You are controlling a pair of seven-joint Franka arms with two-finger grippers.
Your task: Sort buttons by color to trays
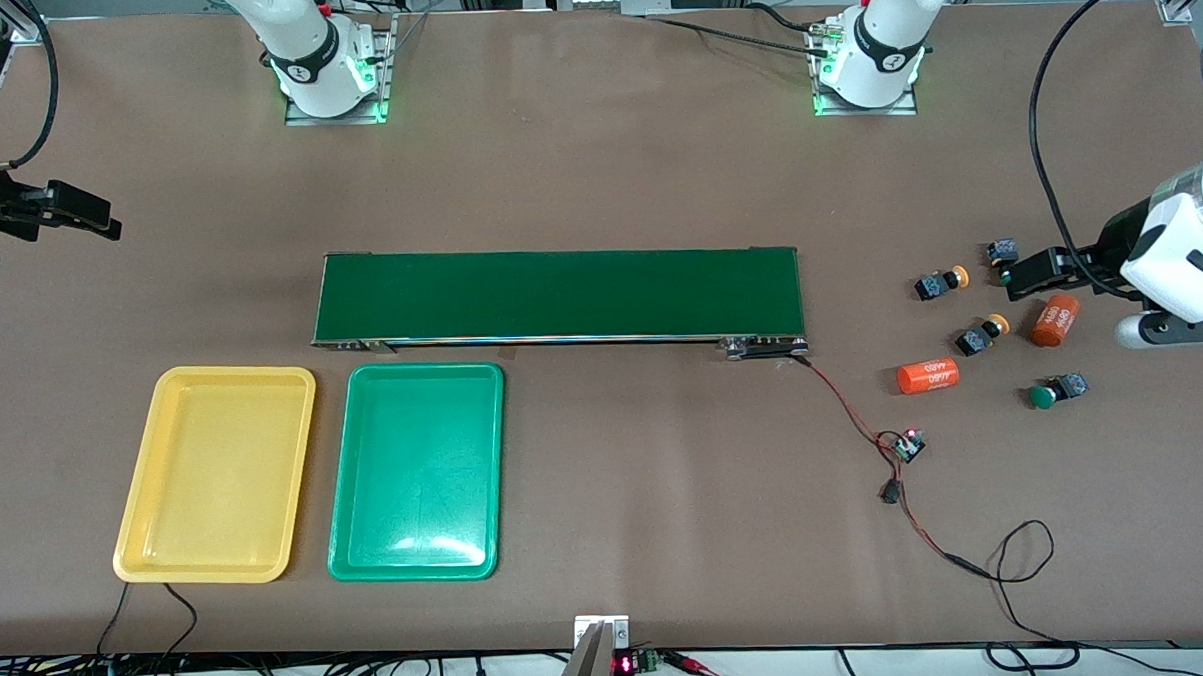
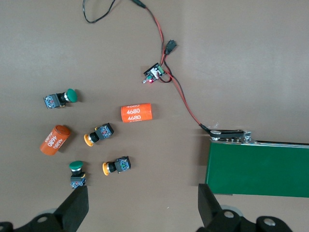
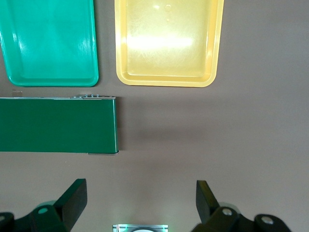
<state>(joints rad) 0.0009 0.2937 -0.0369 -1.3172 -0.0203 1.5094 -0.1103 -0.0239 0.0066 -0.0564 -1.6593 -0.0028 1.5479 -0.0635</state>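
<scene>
Four buttons lie on the table at the left arm's end. Two have yellow-orange caps (image 1: 941, 283) (image 1: 982, 336), and one green-capped button (image 1: 1057, 391) lies nearest the front camera. The other green-capped button (image 1: 1002, 254) sits right beside my left gripper (image 1: 1012, 276). In the left wrist view that gripper (image 2: 142, 208) is open and empty over bare table, with the green button (image 2: 77, 174) by one finger and a yellow one (image 2: 116, 166) close by. The yellow tray (image 1: 216, 472) and green tray (image 1: 416, 470) lie empty side by side. My right gripper (image 1: 107, 223) (image 3: 140, 200) hangs open and empty over the table at the right arm's end.
Two orange cylinders with white print (image 1: 929, 376) (image 1: 1055, 320) lie among the buttons. A long dark-green conveyor belt (image 1: 558, 295) spans the table's middle, just farther from the front camera than the trays. A small circuit board (image 1: 906, 445) with red and black wires trails from the belt's end.
</scene>
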